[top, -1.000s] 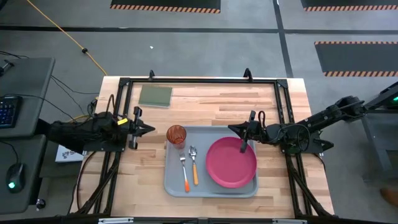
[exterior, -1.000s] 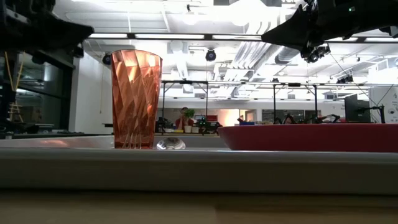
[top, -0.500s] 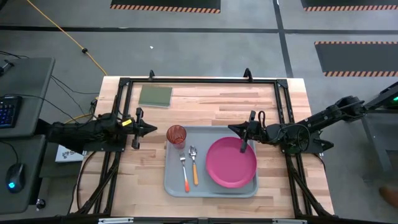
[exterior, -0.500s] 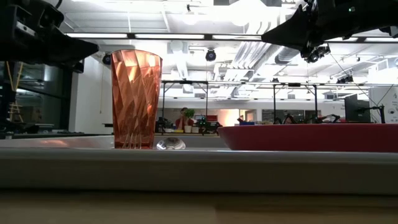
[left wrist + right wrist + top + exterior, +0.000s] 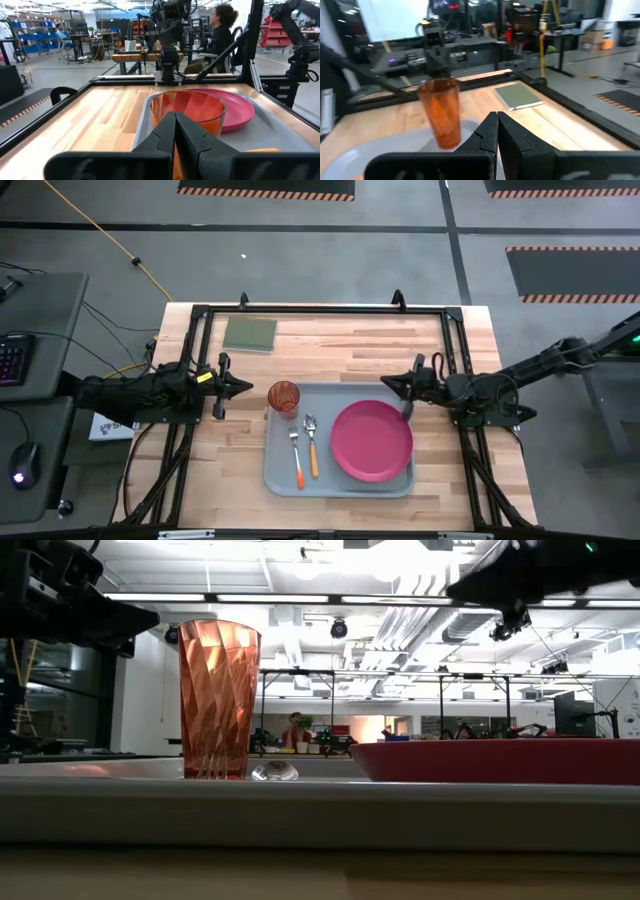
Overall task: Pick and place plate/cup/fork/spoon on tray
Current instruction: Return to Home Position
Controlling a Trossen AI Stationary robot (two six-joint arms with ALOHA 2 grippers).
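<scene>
The grey-blue tray (image 5: 274, 472) lies on the table's near middle. On it the magenta plate (image 5: 372, 442) sits flat at the right, and the orange cup (image 5: 284, 396) stands upright at the far left corner. The fork (image 5: 296, 452) and the spoon (image 5: 312, 445) lie side by side between them, heads toward the far edge. My left gripper (image 5: 246, 388) is shut and empty, hovering just left of the cup (image 5: 187, 109). My right gripper (image 5: 386, 383) is shut and empty above the tray's far right rim, beyond the plate.
A flat green square pad (image 5: 250, 333) lies at the table's far left. A black frame (image 5: 320, 310) runs around the table's edges. People sit and stand in the room behind.
My right gripper has drawn back toward the table's right edge and risen a little, moving off the plate's far edge; its fingers stay shut. My left gripper has dipped slightly. Tray, plate, cup, fork and spoon have not moved.
</scene>
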